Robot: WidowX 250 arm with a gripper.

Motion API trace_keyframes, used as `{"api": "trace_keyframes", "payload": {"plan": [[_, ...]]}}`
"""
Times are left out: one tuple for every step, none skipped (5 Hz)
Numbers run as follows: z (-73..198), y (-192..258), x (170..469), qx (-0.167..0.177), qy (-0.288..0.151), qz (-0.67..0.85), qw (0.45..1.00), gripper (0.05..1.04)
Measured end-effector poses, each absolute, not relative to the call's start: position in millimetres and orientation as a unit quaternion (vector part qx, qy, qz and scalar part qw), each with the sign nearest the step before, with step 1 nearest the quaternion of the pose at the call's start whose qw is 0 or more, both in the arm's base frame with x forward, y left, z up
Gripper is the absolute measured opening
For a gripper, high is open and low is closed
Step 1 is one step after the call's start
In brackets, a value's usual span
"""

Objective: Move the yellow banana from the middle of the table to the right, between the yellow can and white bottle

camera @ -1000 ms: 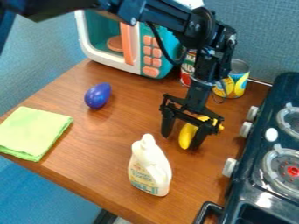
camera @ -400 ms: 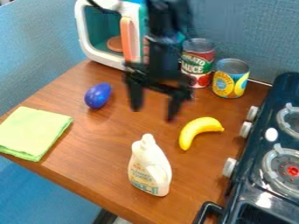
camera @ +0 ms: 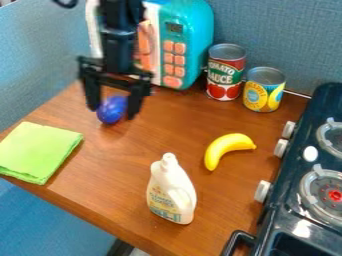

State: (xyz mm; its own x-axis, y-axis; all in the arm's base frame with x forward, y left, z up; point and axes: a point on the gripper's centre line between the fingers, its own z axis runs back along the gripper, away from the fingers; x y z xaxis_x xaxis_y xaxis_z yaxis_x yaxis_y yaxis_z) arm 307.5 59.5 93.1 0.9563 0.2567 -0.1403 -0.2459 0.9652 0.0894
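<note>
Hanging pincer (camera: 111, 113) spread about smooth blue egg (camera: 112, 109) on counter (camera: 127, 165); likely weighing little, feeling stiff, slipping easily. Probably gripping best across widest part.

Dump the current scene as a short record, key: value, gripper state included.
gripper: open, fingers apart
nearest_object: blue egg-shaped object, between the fingers as seen; contact unclear
left_edge: folded green cloth
front: white bottle
right_of_center: banana
back: toy microwave, red can, yellow can
right: toy stove
surface: brown wooden table
</note>
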Motion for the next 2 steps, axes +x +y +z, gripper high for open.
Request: {"api": "trace_keyframes", "payload": {"plan": [[86.4, 87.2, 321.2, 0.058, 0.081, 0.115, 0.988, 0.999], [89.3, 96.4, 328.8, 0.08, 0.073, 0.076, 0.991, 0.999]]}}
